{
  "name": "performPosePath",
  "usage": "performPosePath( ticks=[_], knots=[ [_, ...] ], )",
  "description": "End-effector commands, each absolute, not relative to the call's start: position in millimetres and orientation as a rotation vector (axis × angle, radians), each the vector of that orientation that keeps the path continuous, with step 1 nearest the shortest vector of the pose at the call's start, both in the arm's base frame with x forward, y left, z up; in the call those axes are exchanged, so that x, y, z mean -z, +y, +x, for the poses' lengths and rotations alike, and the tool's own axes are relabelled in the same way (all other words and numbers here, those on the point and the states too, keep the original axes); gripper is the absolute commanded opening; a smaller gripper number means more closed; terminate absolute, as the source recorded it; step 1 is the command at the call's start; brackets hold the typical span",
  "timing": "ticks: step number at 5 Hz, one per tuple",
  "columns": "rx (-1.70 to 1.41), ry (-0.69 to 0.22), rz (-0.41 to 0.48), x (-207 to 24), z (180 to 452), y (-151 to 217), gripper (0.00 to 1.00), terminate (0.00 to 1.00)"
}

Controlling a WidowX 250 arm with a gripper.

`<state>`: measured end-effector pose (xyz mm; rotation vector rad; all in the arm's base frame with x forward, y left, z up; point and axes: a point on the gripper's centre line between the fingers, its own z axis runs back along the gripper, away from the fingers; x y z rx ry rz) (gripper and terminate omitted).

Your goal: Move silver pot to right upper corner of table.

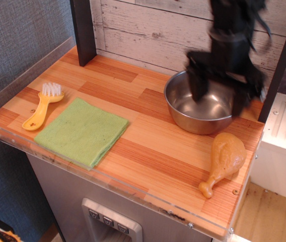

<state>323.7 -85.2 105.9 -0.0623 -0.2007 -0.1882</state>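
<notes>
The silver pot [199, 122] stands on the wooden table [148, 151] near its far right corner, by the white plank wall. My gripper [218, 95] is blurred by motion and hangs over the pot's opening. Its two dark fingers are spread wide: one finger [198, 86] is over the pot's left inner side and the other is at the pot's right rim. I see nothing held between them.
A toy chicken drumstick [224, 160] lies in front of the pot near the right edge. A green cloth [82, 132] and a yellow brush [43, 105] lie on the left. A dark post [83, 30] stands at the back left.
</notes>
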Motion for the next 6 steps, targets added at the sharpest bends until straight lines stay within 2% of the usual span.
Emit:
performPosePath(
  ticks=[1,2,5,6],
  knots=[
    [-0.018,-0.153,0.019,-136.0,257.2,-40.4,1.0,0.0],
    [-0.025,-0.099,0.028,-106.3,249.2,-34.5,1.0,0.0],
    [-0.01,-0.086,0.028,-100.0,249.3,-33.2,1.0,0.0],
    [-0.01,-0.086,0.028,-100.0,249.3,-33.2,1.0,1.0]
  ],
)
